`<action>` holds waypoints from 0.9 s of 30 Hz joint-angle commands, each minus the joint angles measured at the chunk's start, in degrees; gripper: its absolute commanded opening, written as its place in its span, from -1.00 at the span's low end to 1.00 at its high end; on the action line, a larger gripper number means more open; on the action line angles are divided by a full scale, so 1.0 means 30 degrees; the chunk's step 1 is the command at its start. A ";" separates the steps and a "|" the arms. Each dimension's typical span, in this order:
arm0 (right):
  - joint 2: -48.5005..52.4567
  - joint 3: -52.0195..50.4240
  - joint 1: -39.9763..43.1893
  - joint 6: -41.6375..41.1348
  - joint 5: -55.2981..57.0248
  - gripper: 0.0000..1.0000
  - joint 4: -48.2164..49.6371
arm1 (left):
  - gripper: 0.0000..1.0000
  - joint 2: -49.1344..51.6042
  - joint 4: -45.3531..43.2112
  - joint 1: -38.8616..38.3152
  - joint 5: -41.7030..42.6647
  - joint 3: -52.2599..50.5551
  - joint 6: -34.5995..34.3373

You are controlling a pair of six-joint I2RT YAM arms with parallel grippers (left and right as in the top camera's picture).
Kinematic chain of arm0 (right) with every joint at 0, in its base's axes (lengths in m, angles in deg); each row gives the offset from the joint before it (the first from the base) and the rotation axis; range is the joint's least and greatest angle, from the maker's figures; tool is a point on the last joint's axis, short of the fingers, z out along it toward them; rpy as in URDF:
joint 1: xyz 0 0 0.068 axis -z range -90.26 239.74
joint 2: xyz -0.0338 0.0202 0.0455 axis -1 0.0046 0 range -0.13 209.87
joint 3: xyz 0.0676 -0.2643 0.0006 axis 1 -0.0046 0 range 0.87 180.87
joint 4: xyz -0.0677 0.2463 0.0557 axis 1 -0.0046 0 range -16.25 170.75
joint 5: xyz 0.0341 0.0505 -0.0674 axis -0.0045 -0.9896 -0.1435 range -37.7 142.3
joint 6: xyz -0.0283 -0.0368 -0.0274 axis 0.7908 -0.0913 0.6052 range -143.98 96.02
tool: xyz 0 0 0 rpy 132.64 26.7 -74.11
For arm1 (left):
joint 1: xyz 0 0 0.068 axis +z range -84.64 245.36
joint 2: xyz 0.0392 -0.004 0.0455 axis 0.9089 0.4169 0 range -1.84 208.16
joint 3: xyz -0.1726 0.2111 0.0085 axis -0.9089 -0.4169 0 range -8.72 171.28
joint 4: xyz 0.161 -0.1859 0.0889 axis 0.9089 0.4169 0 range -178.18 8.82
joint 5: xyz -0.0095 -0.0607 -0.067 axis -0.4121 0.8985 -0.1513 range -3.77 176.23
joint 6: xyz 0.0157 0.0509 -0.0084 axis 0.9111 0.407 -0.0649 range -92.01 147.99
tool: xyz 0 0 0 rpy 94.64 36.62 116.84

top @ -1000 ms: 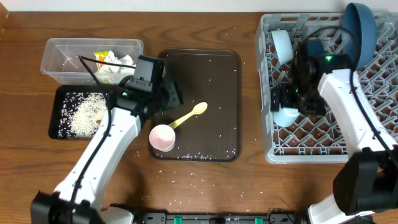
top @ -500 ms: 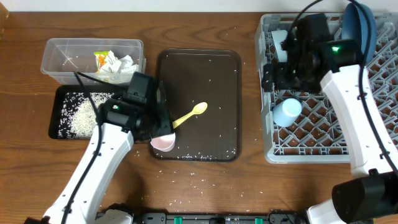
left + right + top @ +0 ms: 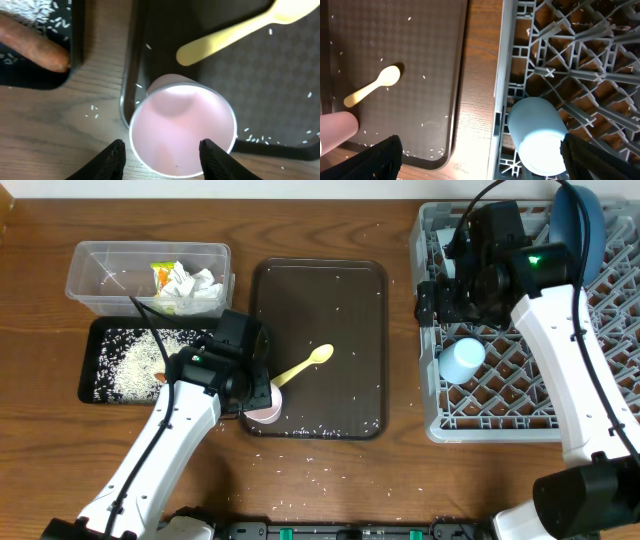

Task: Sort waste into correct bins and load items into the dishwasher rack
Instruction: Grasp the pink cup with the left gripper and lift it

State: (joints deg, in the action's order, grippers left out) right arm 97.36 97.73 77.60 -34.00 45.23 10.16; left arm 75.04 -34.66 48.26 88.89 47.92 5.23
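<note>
Left wrist view puts the small pink cup (image 3: 182,130) at lower centre, its open mouth facing the lens, at the corner of the dark brown serving tray (image 3: 280,90). The left gripper (image 3: 161,150) is spread, one finger on either side of the cup; whether they touch it cannot be told. The yellow spoon (image 3: 225,32) lies just above on the tray. At upper left, the sausage (image 3: 30,45) rests in the black tray (image 3: 75,30) among rice. In the overhead's right half, the right gripper (image 3: 480,157) hangs wide apart and empty over the rack (image 3: 500,415), near the small blue cup (image 3: 538,135).
</note>
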 commanded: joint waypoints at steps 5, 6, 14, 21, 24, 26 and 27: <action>0.0044 0.0138 -0.0109 0.0291 -0.0080 0.98 0.0175 | 0.02 0.0401 -0.0007 -0.0022 -0.1960 -0.0211 -0.1049; 0.0044 0.0138 -0.0109 0.0291 -0.0080 0.98 0.0168 | 0.02 0.0532 -0.0022 -0.0022 -0.2200 -0.0306 -0.1180; 0.0044 0.0131 -0.0102 0.0299 -0.0080 0.99 0.0175 | -0.04 0.2528 -0.0656 -0.0022 -0.2251 -0.0386 -0.1690; 0.0044 0.0131 -0.0102 0.0306 -0.0073 0.98 0.0175 | -0.28 0.3308 -0.1246 -0.0022 -0.1960 -0.0379 -0.1894; 0.0044 0.0131 -0.0102 0.0306 -0.0073 0.98 0.0175 | -0.55 0.3308 -0.1231 -0.0022 -0.1931 -0.0379 -0.1894; 0.0044 0.0131 -0.0102 0.0306 -0.0080 0.99 0.0189 | -0.87 0.3308 -0.1253 -0.0022 -0.1617 -0.0379 -0.1887; 0.0044 0.0131 -0.0102 0.0306 -0.0080 0.99 0.0189 | -0.87 0.3308 -0.1297 -0.0022 -0.1399 -0.0379 -0.1887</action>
State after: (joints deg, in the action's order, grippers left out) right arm 97.36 97.73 77.60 -33.95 45.25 10.56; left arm 84.84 -38.60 48.26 84.15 47.18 -0.41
